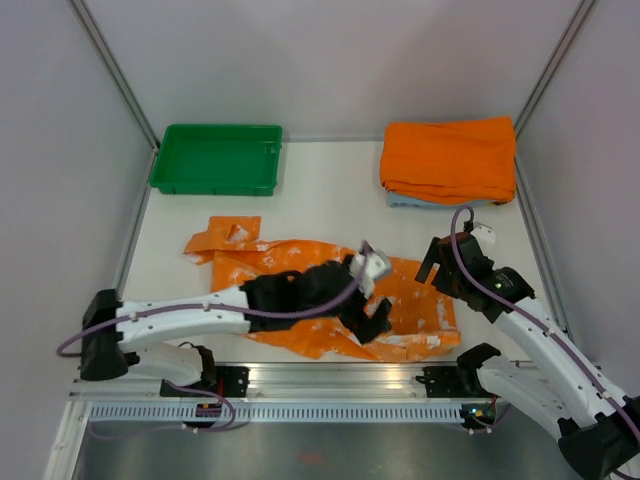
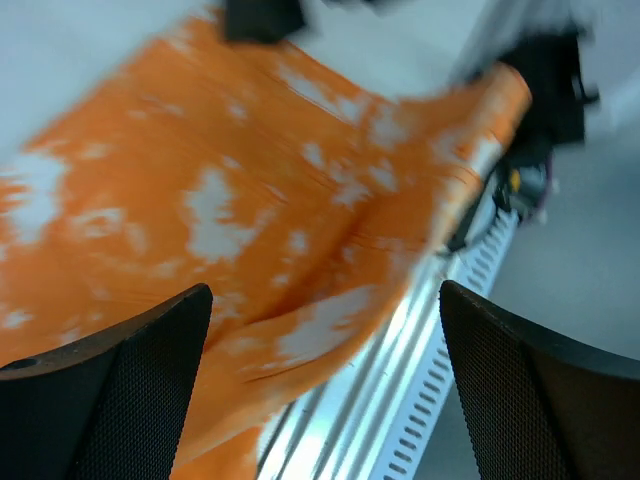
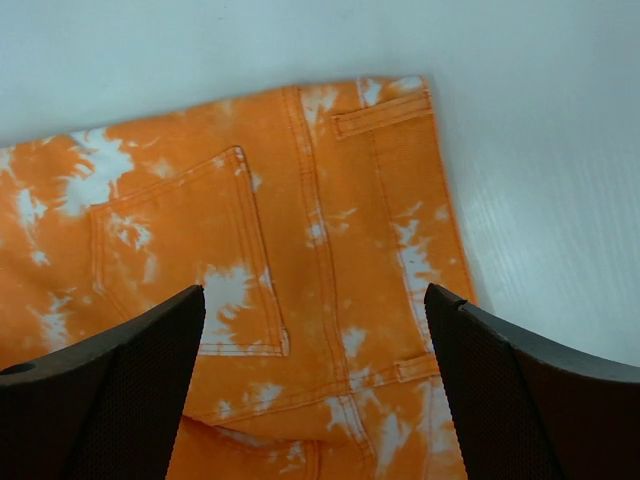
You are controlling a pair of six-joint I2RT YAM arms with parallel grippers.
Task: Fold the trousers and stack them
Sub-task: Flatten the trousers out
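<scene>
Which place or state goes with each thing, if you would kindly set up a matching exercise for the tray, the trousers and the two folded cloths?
Things:
1. green tray
2. trousers
3. plain orange folded cloth
4. light blue cloth

Places or states:
a. bottom of the stack, far right
b. spread out unfolded, near side
c. far left
d. top of the stack, far right

Pairs: 1-c, 2-b, 3-d, 4-a.
</scene>
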